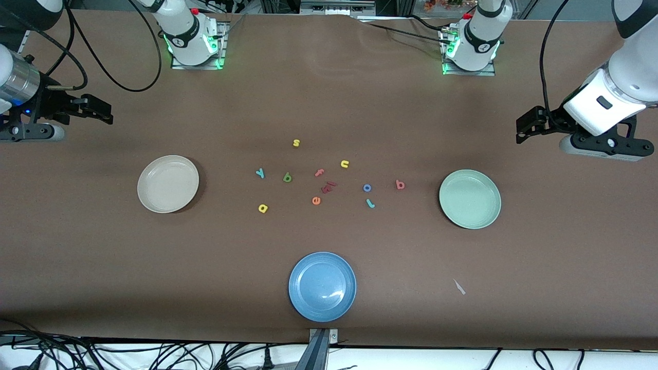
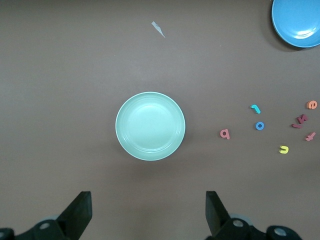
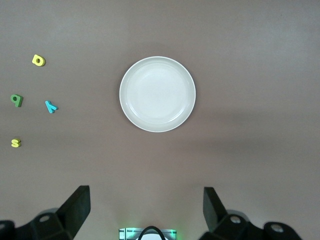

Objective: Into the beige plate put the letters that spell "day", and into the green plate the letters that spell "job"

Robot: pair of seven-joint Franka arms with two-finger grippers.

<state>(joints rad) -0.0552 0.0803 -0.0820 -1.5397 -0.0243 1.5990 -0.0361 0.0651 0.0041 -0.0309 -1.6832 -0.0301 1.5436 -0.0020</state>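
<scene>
The beige plate (image 1: 168, 184) (image 3: 157, 94) lies bare toward the right arm's end, the green plate (image 1: 470, 199) (image 2: 150, 126) bare toward the left arm's end. Between them on the table lie the teal y (image 1: 260, 173) (image 3: 50, 106), green d (image 1: 287, 178) (image 3: 17, 100) and yellow a (image 1: 262, 208) (image 3: 38, 60). Closer to the green plate are the blue o (image 1: 367, 188) (image 2: 260, 125), salmon b (image 1: 400, 184) (image 2: 225, 133) and teal j (image 1: 370, 203) (image 2: 255, 108). My right gripper (image 1: 103, 114) (image 3: 146, 207) hangs open over bare table beside the beige plate. My left gripper (image 1: 525, 128) (image 2: 148, 210) hangs open beside the green plate.
A blue plate (image 1: 322, 286) (image 2: 297, 20) sits near the front edge. Mixed among the letters are a yellow s (image 1: 296, 143), yellow u (image 1: 344, 164), pink f (image 1: 320, 172), orange e (image 1: 316, 200) and dark red letters (image 1: 328, 186). A paper scrap (image 1: 459, 287) lies nearer the camera than the green plate.
</scene>
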